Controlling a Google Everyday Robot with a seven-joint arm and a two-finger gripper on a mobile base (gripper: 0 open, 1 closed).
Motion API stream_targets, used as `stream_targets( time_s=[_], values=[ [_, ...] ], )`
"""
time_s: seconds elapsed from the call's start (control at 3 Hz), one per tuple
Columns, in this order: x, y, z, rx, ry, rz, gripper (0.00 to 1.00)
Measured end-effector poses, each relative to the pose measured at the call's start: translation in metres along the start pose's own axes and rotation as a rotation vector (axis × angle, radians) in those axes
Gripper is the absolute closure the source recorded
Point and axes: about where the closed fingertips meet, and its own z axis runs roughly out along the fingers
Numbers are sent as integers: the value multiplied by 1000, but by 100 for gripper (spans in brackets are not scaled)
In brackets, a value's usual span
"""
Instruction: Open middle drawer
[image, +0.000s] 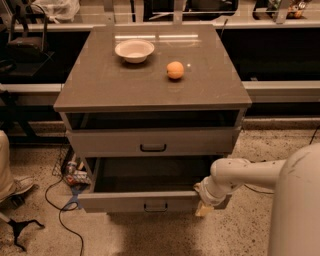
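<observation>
grey middle drawer (120, 201) stands open, gripper (204, 207) at its right front corner, grasp unclear.

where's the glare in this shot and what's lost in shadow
Camera view: dim, warm light. Pale streaks of glare lie across the cabinet top behind the bowl. The orange is evenly lit. The inside of the open middle drawer is in deep shadow, so any contents can't be made out. The gripper, at the drawer front's right end, is lit.
</observation>
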Motion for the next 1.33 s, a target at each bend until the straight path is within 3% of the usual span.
stream_targets(
  time_s=[0.67,1.0,1.33],
  values=[
    [28,34,-9,2,-4,66,93],
    [27,33,-9,2,-4,66,100],
    [27,33,-9,2,-4,66,100]
  ],
)
